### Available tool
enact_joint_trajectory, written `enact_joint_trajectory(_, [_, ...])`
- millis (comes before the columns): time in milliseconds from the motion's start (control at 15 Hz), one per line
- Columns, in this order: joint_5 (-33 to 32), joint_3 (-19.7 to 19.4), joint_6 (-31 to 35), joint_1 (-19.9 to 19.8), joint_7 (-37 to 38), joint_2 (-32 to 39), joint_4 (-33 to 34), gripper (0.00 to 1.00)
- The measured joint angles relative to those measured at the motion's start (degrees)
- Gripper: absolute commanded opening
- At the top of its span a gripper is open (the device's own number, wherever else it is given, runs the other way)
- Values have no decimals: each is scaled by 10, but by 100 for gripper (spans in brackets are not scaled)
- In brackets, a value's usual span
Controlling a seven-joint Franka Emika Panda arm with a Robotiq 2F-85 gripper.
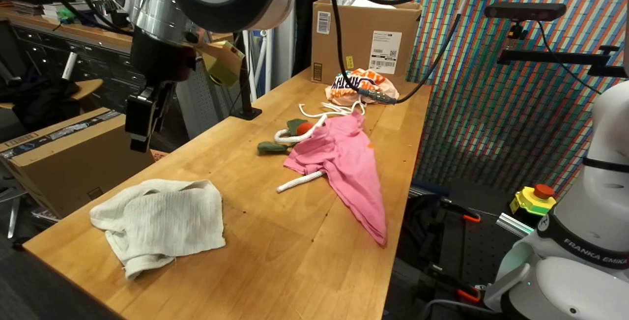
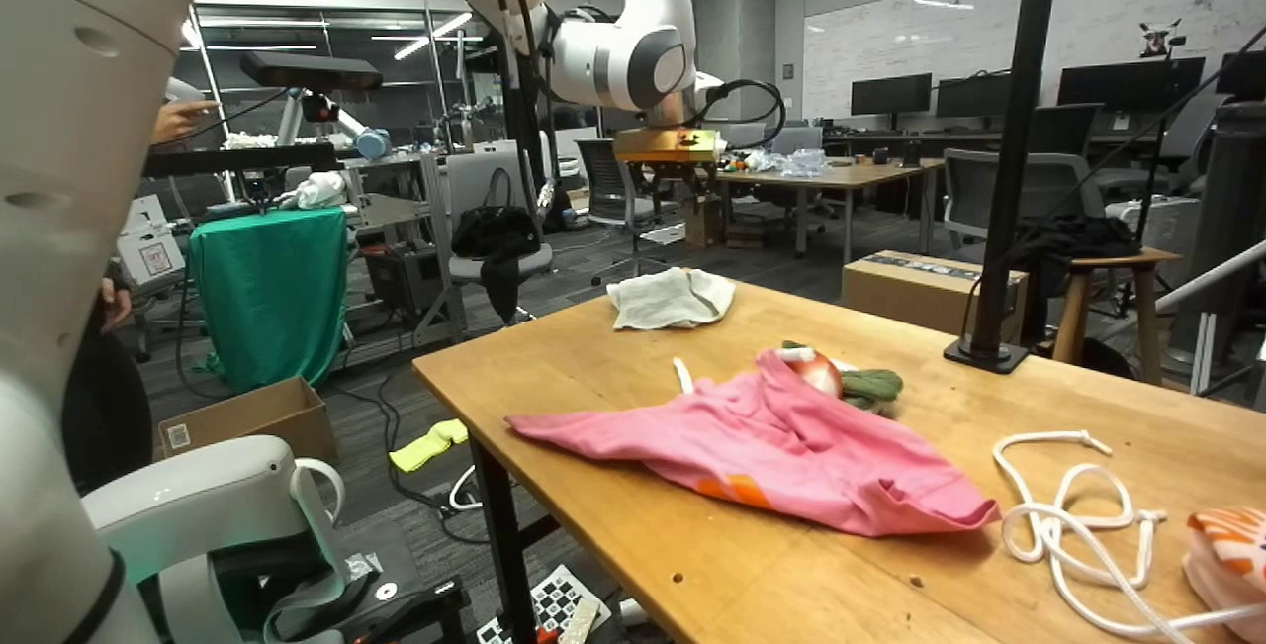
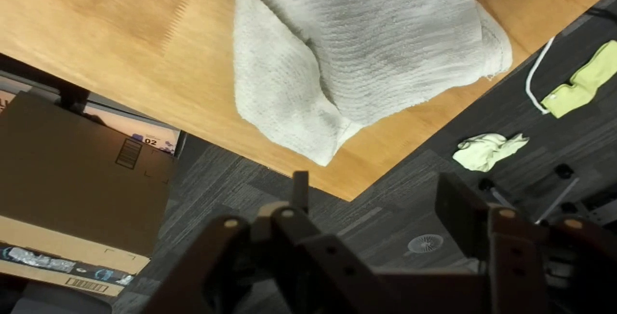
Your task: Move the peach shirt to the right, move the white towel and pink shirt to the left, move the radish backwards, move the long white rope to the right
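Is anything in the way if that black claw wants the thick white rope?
Partly: the bright pink fabric shirt lies over some of the thick white rope. Nothing visible stands between its uncovered end and the open black gripper.

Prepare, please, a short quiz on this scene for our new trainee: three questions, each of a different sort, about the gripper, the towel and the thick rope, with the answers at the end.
1. Multiple choice. In the wrist view, how do the jaws of the gripper stand?
A) pressed together
B) apart, with nothing between them
C) clamped on a cloth

2. True or false. The white towel lies apart from the radish.

3. Fill the gap. In an exterior view, one end of the long white rope sticks out from under the ______.

Key: 1. B. 2. True. 3. pink shirt.
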Motion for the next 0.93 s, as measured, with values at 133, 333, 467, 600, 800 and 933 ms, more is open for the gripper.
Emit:
enact_joint_trajectory(133, [-16,-11,-5,0,7,0,0,100])
enact_joint_trajectory(333, [-42,-34,-25,-3,25,-1,-7,100])
enact_joint_trajectory(467, [-49,-46,-34,-9,36,-5,-21,100])
enact_joint_trajectory(600, [-50,-56,-34,-17,47,-15,-46,100])
enact_joint_trajectory(800, [-50,-66,-33,-29,77,-41,-99,100])
enact_joint_trajectory(933, [-50,-71,-33,-36,99,-61,-139,100])
